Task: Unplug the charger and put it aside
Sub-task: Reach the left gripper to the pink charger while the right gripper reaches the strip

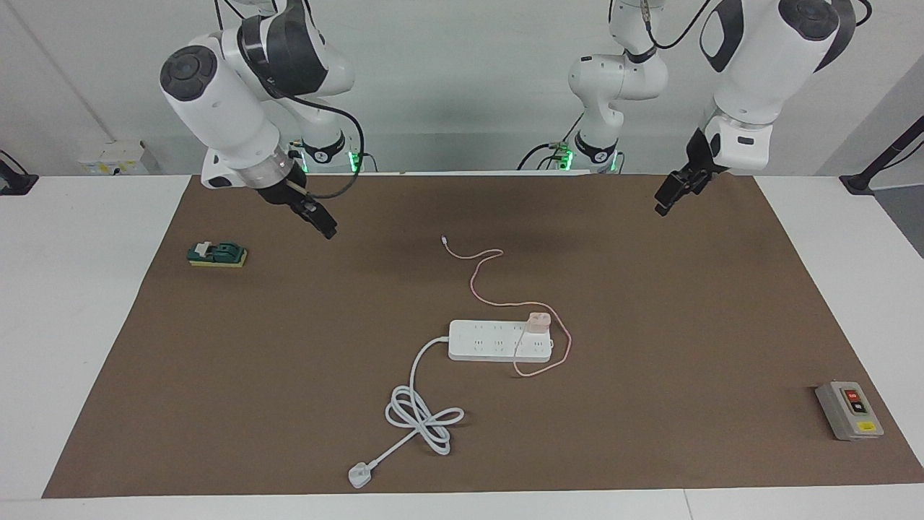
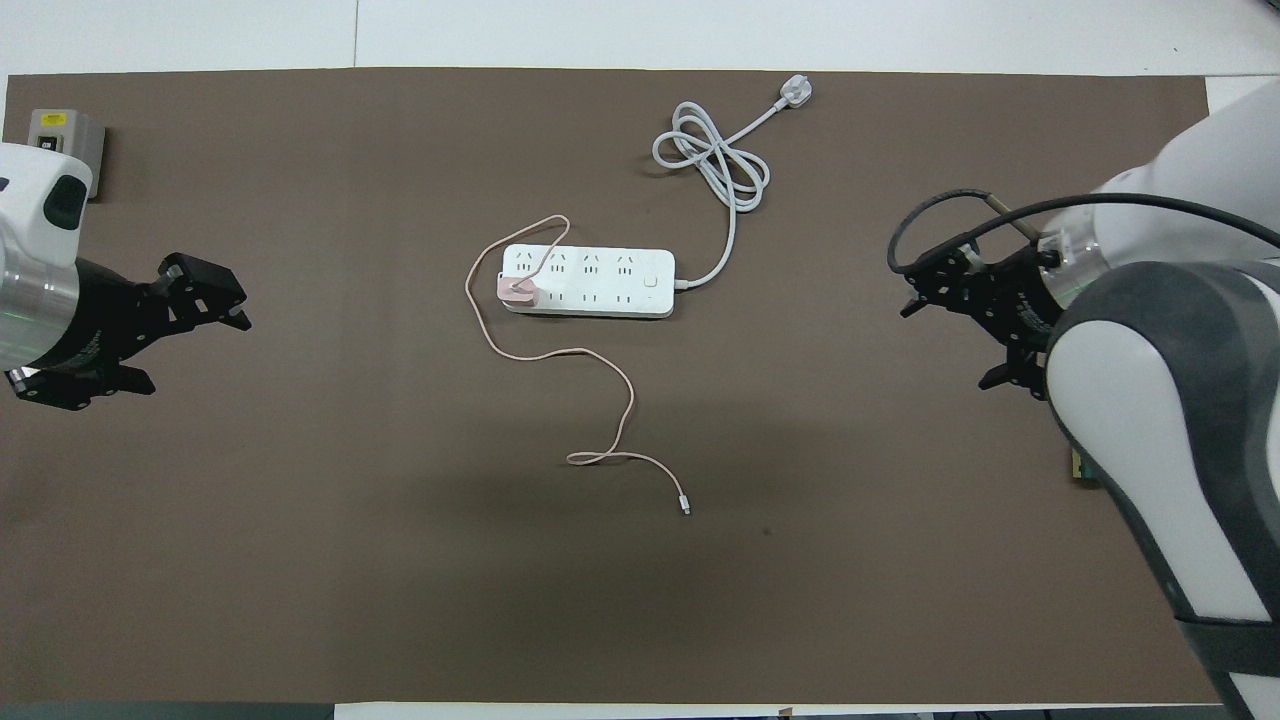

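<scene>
Fingers of both grippers, spread wide, hang empty; charger [image 1: 538, 322] sits plugged in power strip [image 1: 491, 341].

White table [image 1: 86, 303] w/ brown mat [image 1: 289, 361] covering most of top; bare white margins at 3 and 9 o'clock in facing view. Plain pale wall [image 1: 462, 87] at 12 o'clock. Black clamp mounts on table edges at approx. 2 o'clock [image 1: 877, 167] and 10 o'clock [image 1: 14, 180]. Lighting even, diffuse; soft shadows on mat.

place: robotics lab | evidence: two white arms [image 1: 231, 108] at brown-matted table [image 1: 289, 361]; bare white walls
</scene>
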`<action>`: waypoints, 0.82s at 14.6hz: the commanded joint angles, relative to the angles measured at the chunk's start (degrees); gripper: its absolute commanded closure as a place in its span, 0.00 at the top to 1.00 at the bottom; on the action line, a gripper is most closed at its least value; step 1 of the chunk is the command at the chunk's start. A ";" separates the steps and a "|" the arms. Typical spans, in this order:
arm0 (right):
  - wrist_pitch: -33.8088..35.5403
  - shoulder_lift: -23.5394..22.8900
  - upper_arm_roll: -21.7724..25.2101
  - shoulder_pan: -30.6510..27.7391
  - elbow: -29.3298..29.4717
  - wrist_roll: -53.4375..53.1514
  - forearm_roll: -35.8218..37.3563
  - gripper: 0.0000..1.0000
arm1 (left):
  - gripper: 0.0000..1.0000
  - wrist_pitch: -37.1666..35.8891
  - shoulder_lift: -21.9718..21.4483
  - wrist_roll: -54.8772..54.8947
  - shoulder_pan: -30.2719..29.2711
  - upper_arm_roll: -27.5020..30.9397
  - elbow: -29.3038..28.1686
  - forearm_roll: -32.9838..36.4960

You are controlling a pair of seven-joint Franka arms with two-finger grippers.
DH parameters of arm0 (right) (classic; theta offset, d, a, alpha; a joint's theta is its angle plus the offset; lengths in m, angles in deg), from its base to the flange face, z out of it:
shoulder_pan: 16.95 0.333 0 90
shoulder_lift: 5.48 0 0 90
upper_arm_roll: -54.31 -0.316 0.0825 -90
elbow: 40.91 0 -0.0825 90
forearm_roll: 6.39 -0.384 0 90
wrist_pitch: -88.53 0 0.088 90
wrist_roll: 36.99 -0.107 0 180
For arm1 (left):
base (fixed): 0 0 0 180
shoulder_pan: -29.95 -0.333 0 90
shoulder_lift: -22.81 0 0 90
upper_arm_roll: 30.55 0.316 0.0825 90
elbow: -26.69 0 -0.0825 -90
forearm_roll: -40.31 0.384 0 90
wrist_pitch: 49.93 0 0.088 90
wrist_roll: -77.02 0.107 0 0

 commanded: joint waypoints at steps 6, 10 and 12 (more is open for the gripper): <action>-14.56 -10.07 0.01 4.58 0.18 -22.79 -16.44 1.00 | 1.00 14.21 15.23 -40.08 8.89 0.73 3.57 -0.61; -22.20 -16.92 0.01 6.86 1.06 -26.24 -30.05 1.00 | 1.00 16.60 21.57 -47.92 10.83 0.73 8.14 -0.70; -24.67 -18.51 -0.08 7.66 1.06 -25.45 -33.23 1.00 | 1.00 16.17 25.70 -51.35 12.14 0.82 11.03 -0.70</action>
